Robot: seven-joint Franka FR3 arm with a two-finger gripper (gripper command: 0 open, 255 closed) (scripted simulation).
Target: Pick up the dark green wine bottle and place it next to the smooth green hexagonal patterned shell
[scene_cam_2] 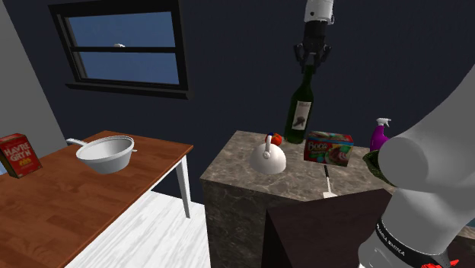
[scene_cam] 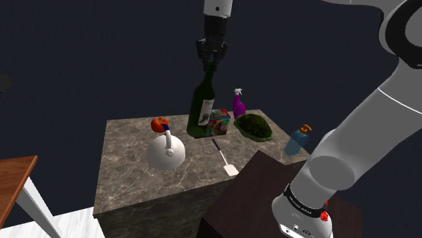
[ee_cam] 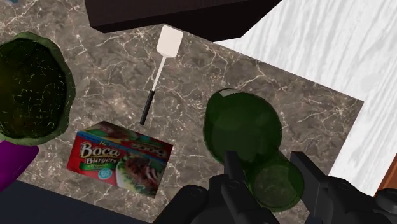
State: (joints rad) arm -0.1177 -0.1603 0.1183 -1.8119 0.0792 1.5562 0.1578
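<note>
Dark green glass wine bottle (scene_cam: 203,108) is upright because your black two-finger gripper (scene_cam: 211,61) clamps its neck from above; the domed green hexagon-patterned shell (scene_cam: 253,126) lies nearby.

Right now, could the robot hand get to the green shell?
Probably yes. The shell lies uncovered on the counter, free from above, beside the box. But the gripper is clasping the wine bottle, so it would arrive full-handed.
</note>
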